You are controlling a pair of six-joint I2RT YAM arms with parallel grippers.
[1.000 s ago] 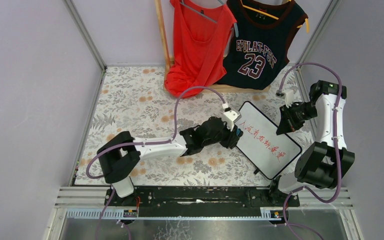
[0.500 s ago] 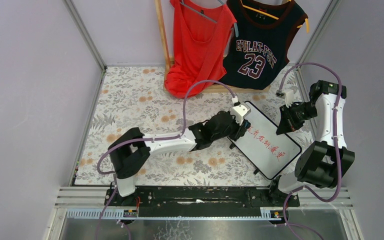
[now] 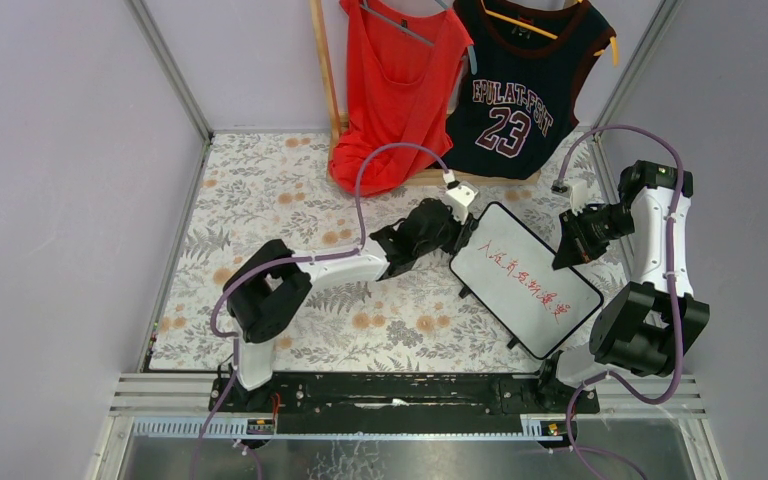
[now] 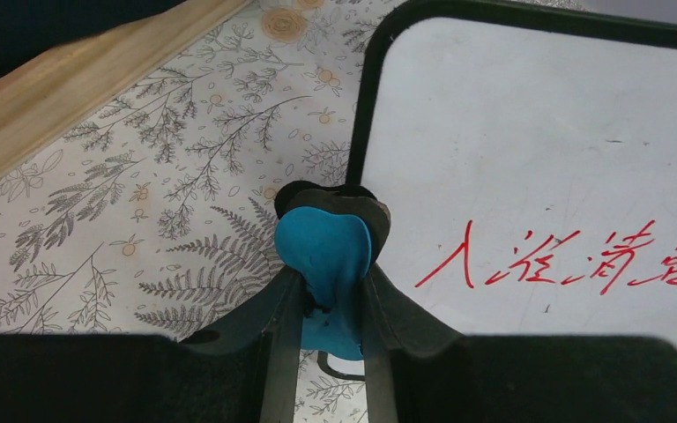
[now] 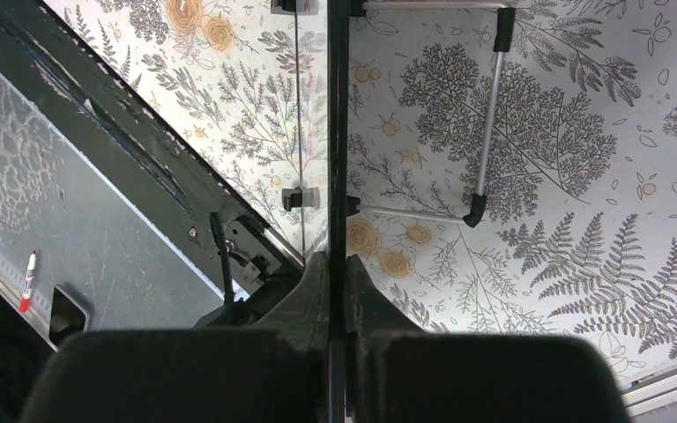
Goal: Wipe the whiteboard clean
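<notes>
Red handwriting [image 3: 530, 286] runs in a single line along the long axis of the whiteboard [image 3: 535, 255]. The board sits on the right side of the floral bench [image 3: 280, 200], with that axis slanting from far-left to near-right in the overhead view. The left end effector [image 3: 463, 232] is at the board's far-left short end, its fingers pinched nearly closed on a blue pad [image 4: 326, 256], which I take to be the eraser. In the left wrist view the pad's tip is right at the black frame [image 4: 359, 115], over the edge of the white surface. Whether it is already pressing on the board I cannot tell. From there the first red stroke [image 4: 458, 260] lies just to the pad's right and a little nearer the wrist, and the rest of the line trails off rightward out of that view. The coming wipe therefore probably has to travel along the board's length, away from this corner and toward the near-right end. The right end effector [image 3: 564, 258] is fully closed on the opposite long edge of the whiteboard. Its wrist view shows the thin frame edge-on between its fingers [image 5: 313, 291], so this arm is steadying the board. The left arm is the one placed to do the erasing. None of the writing looks smudged or removed.
</notes>
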